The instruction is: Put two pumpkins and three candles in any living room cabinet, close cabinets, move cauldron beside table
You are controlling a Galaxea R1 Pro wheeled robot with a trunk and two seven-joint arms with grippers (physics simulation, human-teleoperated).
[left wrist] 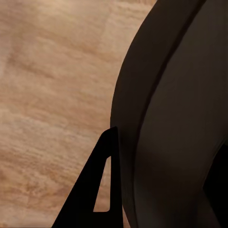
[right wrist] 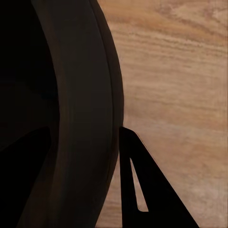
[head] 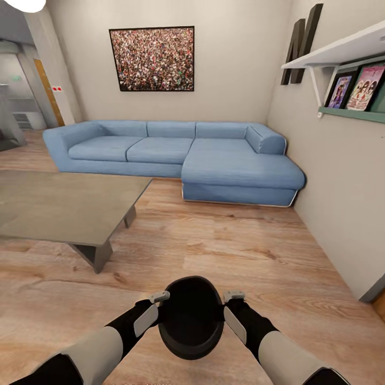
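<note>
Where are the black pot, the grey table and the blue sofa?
cauldron (head: 191, 321), head view, dark inside of its mouth.
table (head: 64, 206), head view, bare top.
sofa (head: 235, 166), head view, chaise seat cushion.

Little here can be read. A large dark block letter (head: 302, 43), an N or M, is on the wall behind the white wall shelf (head: 342, 49), near its left end, partly cut off by the shelf. The covers of the magazines (head: 355, 88) on the green ledge below bear print too small to make out. The framed picture (head: 152, 59) carries no words.
</note>
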